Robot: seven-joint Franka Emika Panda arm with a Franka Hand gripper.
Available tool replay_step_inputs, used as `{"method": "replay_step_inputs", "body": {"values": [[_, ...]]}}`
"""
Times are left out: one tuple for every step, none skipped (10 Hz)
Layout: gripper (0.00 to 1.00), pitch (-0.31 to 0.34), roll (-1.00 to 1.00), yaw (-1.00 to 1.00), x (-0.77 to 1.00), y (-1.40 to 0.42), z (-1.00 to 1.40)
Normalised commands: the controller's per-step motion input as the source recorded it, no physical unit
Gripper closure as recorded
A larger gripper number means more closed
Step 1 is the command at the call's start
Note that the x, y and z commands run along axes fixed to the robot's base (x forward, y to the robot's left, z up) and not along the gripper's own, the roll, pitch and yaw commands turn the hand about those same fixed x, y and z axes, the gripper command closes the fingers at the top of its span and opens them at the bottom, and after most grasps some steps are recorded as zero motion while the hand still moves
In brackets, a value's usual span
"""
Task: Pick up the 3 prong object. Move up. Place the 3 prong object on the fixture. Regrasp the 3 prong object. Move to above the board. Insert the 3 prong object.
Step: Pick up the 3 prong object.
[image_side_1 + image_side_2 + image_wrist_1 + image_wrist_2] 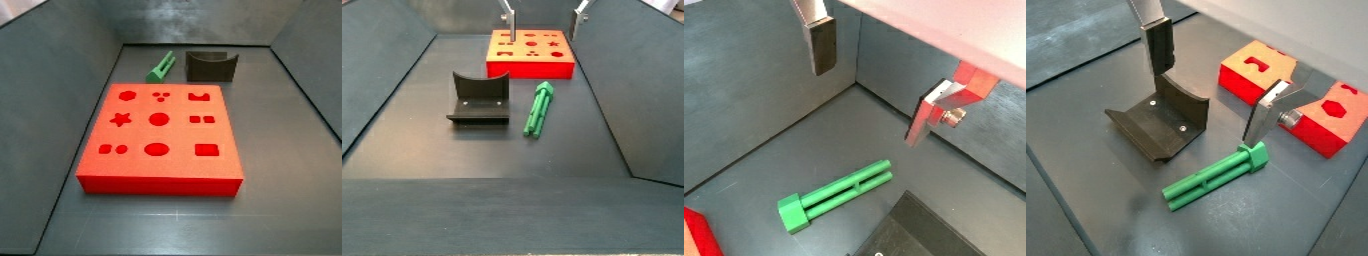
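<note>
The hand (1207, 85) hangs high with its fingers (1158, 45) spread wide and nothing between them, so the first step, picking up the 3 prong object (1215, 176), is not yet done. That green piece lies flat on the surface (583, 140), below the hand and, in a side view, just at 3 o'clock of the fixture (478, 98), with the board (531, 53) beyond at 12. The next move should be a straight descent, fingers straddling the piece's narrow width, then closing.
</note>
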Motion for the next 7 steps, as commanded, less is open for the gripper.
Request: {"method": "replay_step_inputs", "body": {"values": [[0.0,0.02,0.0,0.0,-0.04,0.0,0.0],[0.0,0.0,0.05,0.0,-0.21,-0.14,-0.01],[0.0,-0.07,0.01,-1.0,0.0,0.0,-0.48],[0.0,-0.039,0.0,-1.0,0.05,0.0,-0.6],[0.0,0.0,0.03,-0.89,0.28,0.01,-0.74],[0.0,0.0,0.07,-0.61,0.39,0.22,-0.85],[0.0,0.006,0.01,-0.36,0.44,0.48,-1.0]]}}
